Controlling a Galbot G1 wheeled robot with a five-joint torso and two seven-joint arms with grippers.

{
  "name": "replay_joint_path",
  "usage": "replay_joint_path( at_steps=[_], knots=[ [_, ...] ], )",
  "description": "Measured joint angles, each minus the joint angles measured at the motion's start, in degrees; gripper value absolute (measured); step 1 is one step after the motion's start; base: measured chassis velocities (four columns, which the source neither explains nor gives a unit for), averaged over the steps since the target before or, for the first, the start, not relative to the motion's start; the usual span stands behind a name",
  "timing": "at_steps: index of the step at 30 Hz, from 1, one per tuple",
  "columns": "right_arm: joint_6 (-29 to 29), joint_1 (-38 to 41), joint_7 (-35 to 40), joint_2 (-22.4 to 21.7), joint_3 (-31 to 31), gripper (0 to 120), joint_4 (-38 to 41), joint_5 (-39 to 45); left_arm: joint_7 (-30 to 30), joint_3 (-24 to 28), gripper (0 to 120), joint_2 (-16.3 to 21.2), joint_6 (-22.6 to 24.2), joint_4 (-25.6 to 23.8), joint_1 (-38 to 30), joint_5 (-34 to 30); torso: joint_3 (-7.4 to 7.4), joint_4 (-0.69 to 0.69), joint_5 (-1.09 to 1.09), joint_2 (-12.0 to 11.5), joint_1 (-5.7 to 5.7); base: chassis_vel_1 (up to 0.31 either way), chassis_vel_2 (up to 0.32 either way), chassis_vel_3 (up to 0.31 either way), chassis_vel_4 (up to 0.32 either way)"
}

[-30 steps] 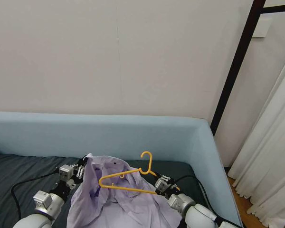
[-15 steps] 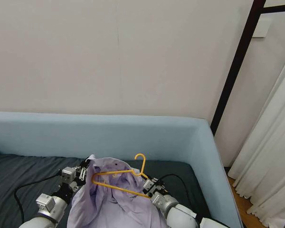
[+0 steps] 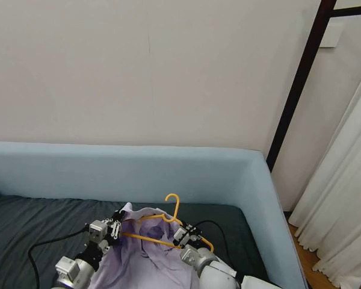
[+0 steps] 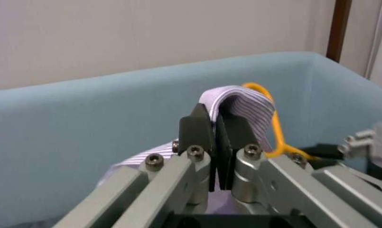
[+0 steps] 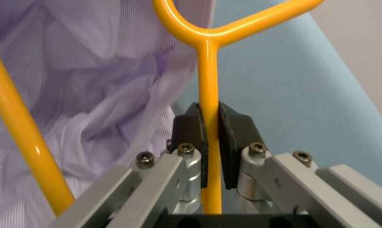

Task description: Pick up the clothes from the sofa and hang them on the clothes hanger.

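— Backdrop items?
— One plain off-white wall (image 3: 138, 72). One black post (image 3: 298, 84), slanting across the view, with a crossbar at top right.
— Right side?
— One white pleated curtain (image 3: 349, 198), its hem just above a strip of wooden floor (image 3: 301, 248).

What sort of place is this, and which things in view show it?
Probably a home-style living room: a pale blue sofa against a plain wall, white curtains beside it. The left gripper pinches a lilac shirt, the right gripper a yellow hanger.

- The left claw (image 4: 215, 135) grips a fold of the lilac striped shirt (image 4: 245, 104).
- The yellow hanger (image 4: 277, 128) is partly inside the shirt.
- The sofa back (image 4: 83, 123) is behind the shirt.
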Motion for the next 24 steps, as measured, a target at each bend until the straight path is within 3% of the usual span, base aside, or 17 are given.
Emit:
replay_joint_path(
  at_steps=[9, 16, 24],
  knots=[
    [0.1, 3.8, 2.3, 2.7, -0.8, 5, -1.8, 2.4, -0.2, -0.7, 0, -2.2, -1.9, -0.5, 3.5, 4.2, 0.00, 0.00, 0.00, 0.0, 0.00, 0.000, 0.000, 0.000, 0.000],
    [-3.2, 5.9, 6.1, 2.2, -0.9, 5, 0.4, 8.8, -6.9, -2.1, 0, -5.1, -1.6, -2.5, 6.8, 9.7, 0.00, 0.00, 0.00, 0.0, 0.00, 0.000, 0.000, 0.000, 0.000],
    [-2.5, 5.5, 6.4, 0.8, -1.8, 5, -0.5, 3.2, -11.7, -5.3, 0, -5.8, 0.9, -4.8, 6.4, 9.2, 0.00, -0.01, 0.00, 0.0, 0.00, 0.000, 0.000, 0.000, 0.000]
  ],
)
